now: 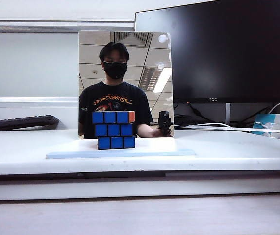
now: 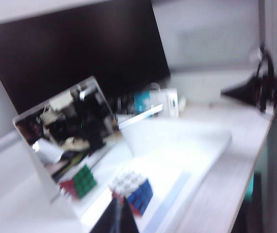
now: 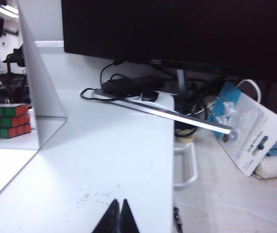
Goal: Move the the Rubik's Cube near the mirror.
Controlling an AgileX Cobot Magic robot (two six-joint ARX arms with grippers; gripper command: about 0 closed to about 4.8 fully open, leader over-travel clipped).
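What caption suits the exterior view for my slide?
Rubik's Cube resting on the mirror's pale-blue base plate; no arms visible.

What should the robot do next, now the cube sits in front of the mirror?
Probably just stay back. The cube already rests on the mirror's base plate, close to the glass. Both tools look shut and hold nothing: the left tool sits clear of the cube, and the right tool is off to the side over bare table. Reaching in again could only nudge the cube.
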